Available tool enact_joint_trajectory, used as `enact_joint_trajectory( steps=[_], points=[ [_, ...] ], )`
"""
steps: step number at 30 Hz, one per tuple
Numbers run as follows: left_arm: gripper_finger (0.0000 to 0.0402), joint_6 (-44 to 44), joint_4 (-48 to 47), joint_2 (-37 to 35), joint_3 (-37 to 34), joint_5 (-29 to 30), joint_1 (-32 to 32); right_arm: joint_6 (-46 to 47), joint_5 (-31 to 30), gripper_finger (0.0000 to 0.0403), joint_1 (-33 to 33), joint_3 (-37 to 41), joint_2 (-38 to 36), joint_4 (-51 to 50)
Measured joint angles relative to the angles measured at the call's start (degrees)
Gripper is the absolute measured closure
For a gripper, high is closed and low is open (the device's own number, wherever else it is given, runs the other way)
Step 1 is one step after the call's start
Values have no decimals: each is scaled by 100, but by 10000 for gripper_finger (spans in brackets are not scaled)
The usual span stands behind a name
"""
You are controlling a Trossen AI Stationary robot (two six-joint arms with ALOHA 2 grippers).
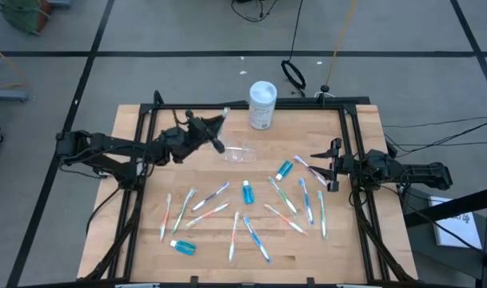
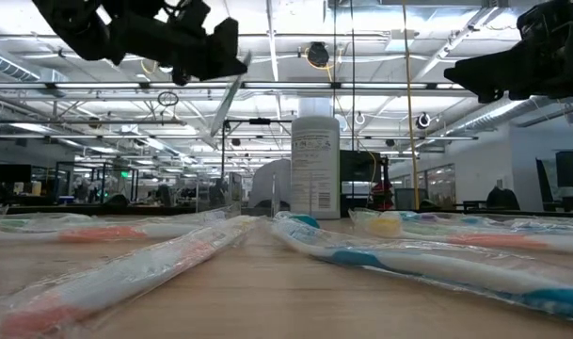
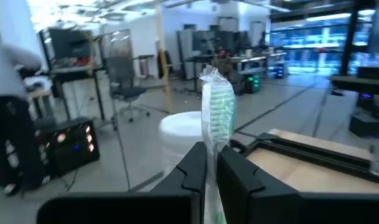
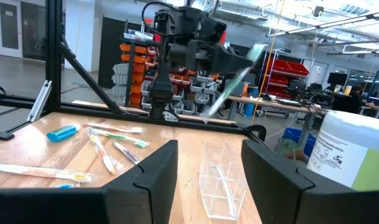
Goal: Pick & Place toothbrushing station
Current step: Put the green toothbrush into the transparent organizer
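Observation:
My left gripper (image 1: pixel 205 130) is above the table's far left part, shut on a wrapped toothbrush with green bristles (image 3: pixel 217 102). The small clear cup (image 1: pixel 240 154) appears to lie on its side on the wood, to the right of that gripper; it also shows in the right wrist view (image 4: pixel 219 180). Several wrapped toothbrushes (image 1: pixel 291 200) and three blue toothpaste tubes (image 1: pixel 284 170) (image 1: pixel 247 192) (image 1: pixel 183 246) lie flat across the middle and near part of the table. My right gripper (image 1: pixel 325 164) is open and empty at the right side, above the toothbrushes there. My left gripper pinches the wrapped toothbrush between its two fingers, just below the bristle head (image 3: pixel 210 148). The head sticks out past the fingertips. The brush (image 2: pixel 228 102) is lifted clear of the table, and in the low view it slants down from the gripper.
A taller white cylindrical container with a pale lid (image 1: pixel 262 104) stands at the table's far edge, just beyond the cup. Black frame rails (image 1: pixel 351 136) run along the table's left and right sides. Bare wood shows at the far left (image 1: pixel 159 172).

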State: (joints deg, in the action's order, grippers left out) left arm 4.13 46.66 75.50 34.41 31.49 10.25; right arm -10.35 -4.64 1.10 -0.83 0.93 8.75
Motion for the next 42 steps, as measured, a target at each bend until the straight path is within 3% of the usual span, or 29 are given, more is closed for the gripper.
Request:
enact_joint_trajectory(
  steps=[10, 18, 25, 42],
  points=[
    [395, -24, 102, 836, 0, -267, 493, -26, -1, 234, 0, 0, 0, 0],
    [348, 172, -142, 927, 0, -295, 591, -94, -1, 234, 0, 1, -2, 0],
    [340, 537, -225, 927, -2, -297, 548, -42, -1, 234, 0, 0, -1, 0],
    [337, 555, -1817, 926, 107, -272, 474, 239, -1, 234, 0, 0, 0, -4]
  ],
)
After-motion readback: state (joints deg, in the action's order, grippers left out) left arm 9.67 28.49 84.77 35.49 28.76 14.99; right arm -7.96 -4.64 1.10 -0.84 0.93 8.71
